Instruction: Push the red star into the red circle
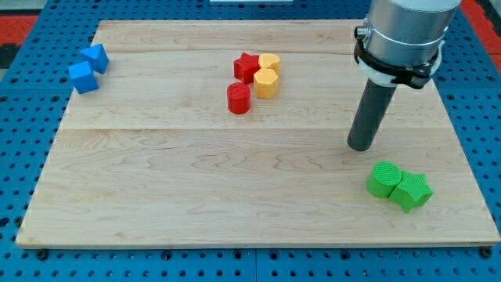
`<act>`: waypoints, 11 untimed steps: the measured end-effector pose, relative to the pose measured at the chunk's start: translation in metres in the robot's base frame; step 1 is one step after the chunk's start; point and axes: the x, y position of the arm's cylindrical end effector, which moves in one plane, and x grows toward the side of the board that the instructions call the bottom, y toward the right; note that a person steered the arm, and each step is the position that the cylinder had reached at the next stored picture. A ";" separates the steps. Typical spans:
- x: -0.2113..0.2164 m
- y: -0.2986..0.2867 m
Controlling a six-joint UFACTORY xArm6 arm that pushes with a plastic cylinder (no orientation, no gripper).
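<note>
The red star [246, 66] lies at the view's top centre of the wooden board [196, 180]. The red circle [239, 99], a short cylinder, stands just below it, close to it or touching. My tip [361, 146] rests on the board well to the view's right of both red blocks and lower, above the green blocks. It touches no block.
Two yellow blocks [268, 76] sit against the red star's right side. Two blue blocks [88, 68] lie at the view's top left. Two green blocks [398, 186] lie at the view's bottom right, just below my tip. A blue pegboard surrounds the board.
</note>
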 end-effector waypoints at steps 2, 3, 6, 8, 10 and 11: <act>0.000 0.000; 0.000 -0.021; -0.155 -0.076; -0.199 -0.147; -0.168 -0.167; -0.143 -0.167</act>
